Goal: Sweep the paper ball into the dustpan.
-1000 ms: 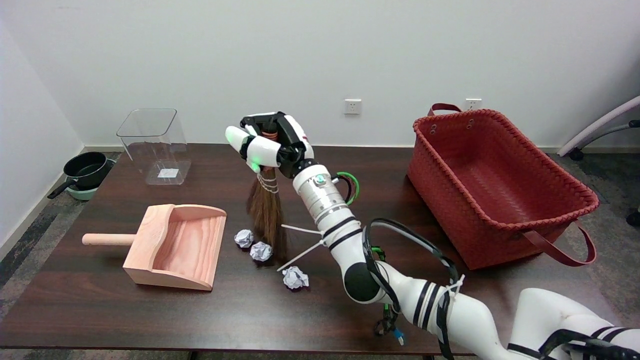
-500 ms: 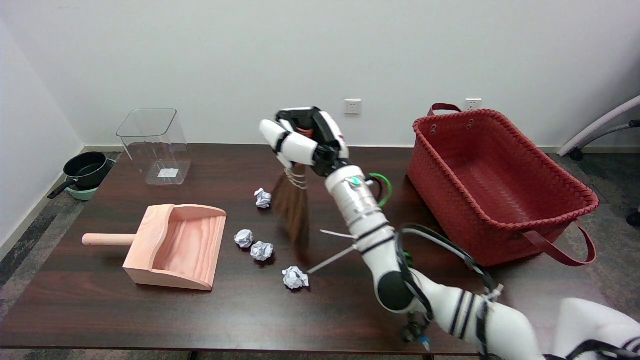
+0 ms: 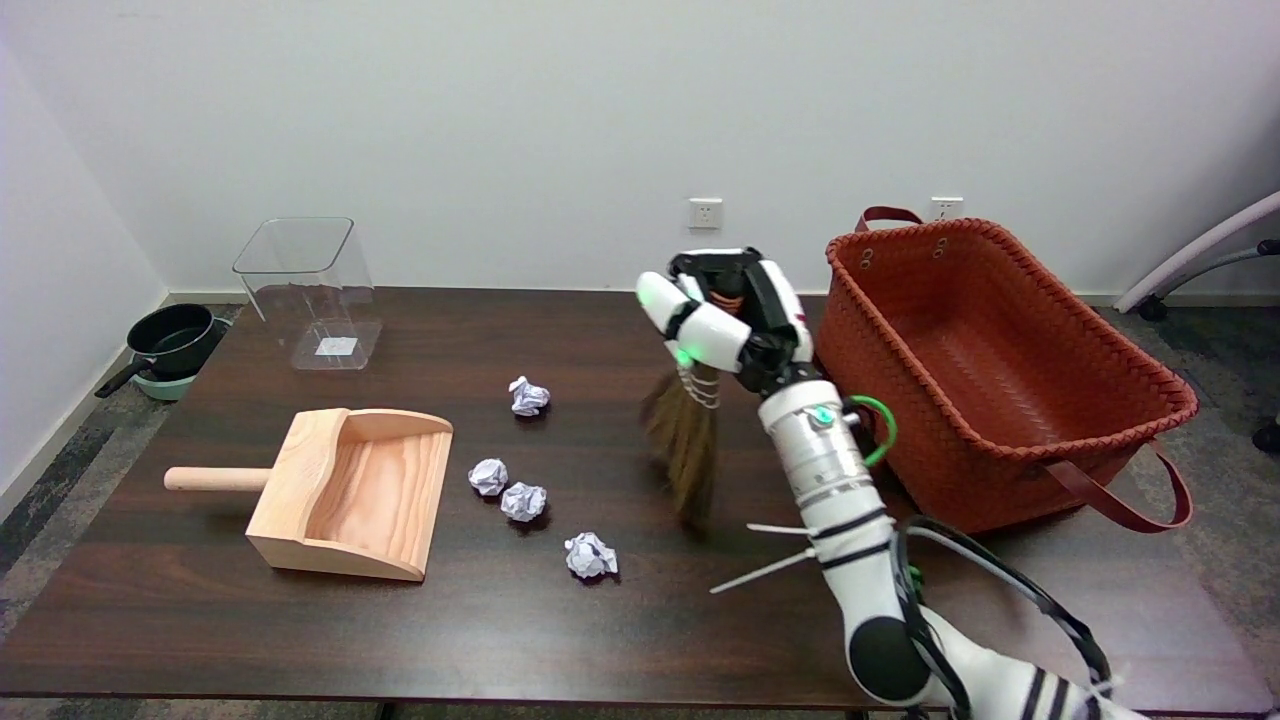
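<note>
Four paper balls (image 3: 522, 500) lying left of brush (image 3: 684, 455) clenched upright in right hand (image 3: 728, 312) (dustpan (image 3: 345, 492) mouth further left, same line).

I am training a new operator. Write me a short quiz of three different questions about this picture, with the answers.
1. True or false: the right hand holds the broom.
2. How many paper balls lie on the table?
3. Which thing is nearest to the mouth of the dustpan? A) the red basket B) a paper ball C) the clear container

Key
1. True. It grips the broom at the top, and the bristles hang down.
2. Four, all outside the dustpan.
3. B
</note>
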Motion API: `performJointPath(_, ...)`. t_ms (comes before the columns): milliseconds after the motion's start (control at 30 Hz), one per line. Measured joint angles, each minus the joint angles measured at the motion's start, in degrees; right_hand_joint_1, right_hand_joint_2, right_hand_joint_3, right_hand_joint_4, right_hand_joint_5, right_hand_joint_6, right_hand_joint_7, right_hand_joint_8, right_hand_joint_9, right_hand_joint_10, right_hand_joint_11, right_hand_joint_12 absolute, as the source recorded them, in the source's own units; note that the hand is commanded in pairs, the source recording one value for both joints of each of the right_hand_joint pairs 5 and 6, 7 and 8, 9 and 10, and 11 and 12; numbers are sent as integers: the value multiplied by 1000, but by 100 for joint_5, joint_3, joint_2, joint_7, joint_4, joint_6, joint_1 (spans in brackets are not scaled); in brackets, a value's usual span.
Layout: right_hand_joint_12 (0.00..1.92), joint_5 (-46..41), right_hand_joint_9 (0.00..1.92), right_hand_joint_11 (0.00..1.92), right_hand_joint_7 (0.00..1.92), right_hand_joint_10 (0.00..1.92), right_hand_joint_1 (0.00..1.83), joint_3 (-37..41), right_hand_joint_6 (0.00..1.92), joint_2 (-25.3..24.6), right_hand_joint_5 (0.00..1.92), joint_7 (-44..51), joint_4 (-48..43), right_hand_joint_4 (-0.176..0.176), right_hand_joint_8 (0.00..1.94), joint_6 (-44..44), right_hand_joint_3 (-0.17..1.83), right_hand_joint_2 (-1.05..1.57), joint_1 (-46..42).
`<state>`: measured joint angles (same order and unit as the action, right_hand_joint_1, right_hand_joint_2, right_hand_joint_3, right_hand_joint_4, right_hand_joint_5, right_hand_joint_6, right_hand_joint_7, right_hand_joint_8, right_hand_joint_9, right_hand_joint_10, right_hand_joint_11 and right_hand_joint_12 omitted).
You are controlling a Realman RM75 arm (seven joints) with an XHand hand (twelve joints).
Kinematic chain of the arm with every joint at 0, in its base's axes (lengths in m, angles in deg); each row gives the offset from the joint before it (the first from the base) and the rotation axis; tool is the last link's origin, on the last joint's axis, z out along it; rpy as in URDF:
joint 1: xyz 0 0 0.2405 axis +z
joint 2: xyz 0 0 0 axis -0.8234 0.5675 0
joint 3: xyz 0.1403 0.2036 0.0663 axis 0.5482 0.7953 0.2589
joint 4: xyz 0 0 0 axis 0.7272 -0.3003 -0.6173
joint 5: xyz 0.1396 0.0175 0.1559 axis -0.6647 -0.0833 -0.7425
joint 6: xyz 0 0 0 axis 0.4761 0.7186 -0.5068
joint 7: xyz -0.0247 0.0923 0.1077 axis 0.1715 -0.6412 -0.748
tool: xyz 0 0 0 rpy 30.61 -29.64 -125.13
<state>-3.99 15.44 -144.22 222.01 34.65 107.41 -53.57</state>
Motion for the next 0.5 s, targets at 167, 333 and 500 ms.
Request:
performJointPath(167,1861,237,1913,1861,1920,1913,1140,216,1920,-43,1920,6,152,0,1920,314,513,1571,-395)
performJointPath(333,1860,512,1914,1860,1920,1914,1141,297,1920,-231,1920,9,253,0,1920,566,511,1571,-702)
performJointPath(500,1872,752,1917,1872,1920,1917,1141,214,1920,-453,1920,11,352,0,1920,770,500,1571,-957)
